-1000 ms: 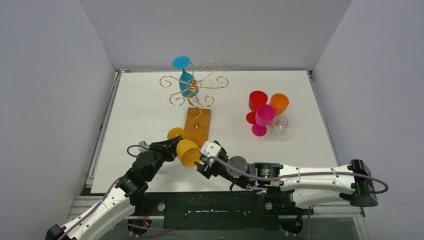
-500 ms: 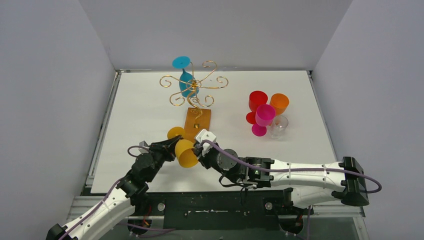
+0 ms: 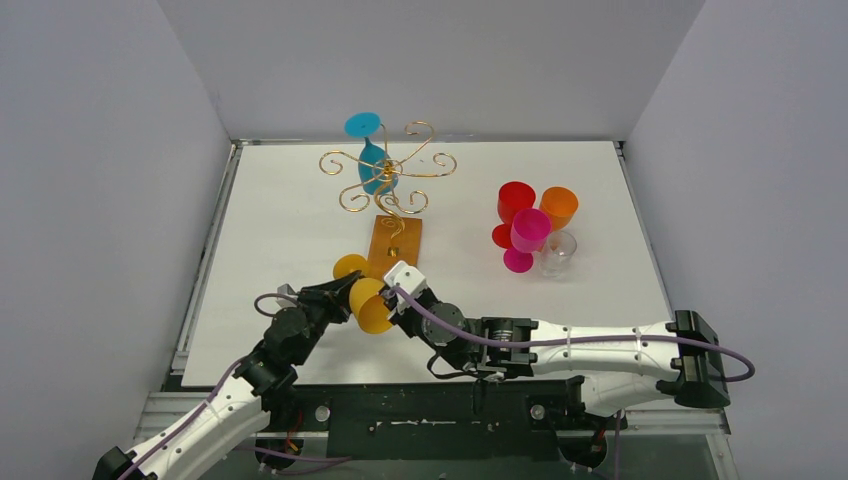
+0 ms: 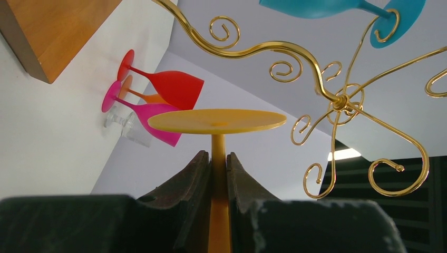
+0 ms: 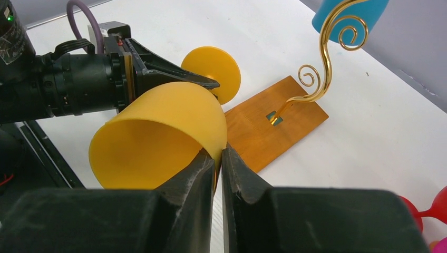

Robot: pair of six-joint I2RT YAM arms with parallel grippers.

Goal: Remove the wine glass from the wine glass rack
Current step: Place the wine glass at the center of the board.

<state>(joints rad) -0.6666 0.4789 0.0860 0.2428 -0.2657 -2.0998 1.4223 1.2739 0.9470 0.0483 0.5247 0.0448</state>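
Clamping yellow wine glass [image 3: 374, 306]: left gripper [image 4: 219, 163] on stem, right gripper [image 5: 217, 158] on bowl. Just beside stands the wine glass rack [image 3: 395, 246], teal glass [image 3: 373, 168] hanging.

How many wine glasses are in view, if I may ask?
6. Blue glass hangs on the rack; yellow glass held by left gripper and right gripper; red glass, orange glass, pink glass, clear glass clustered right; another could hide there.

Overhead from near side, both wrist views close, sharing yellow glass [image 5: 158, 132]
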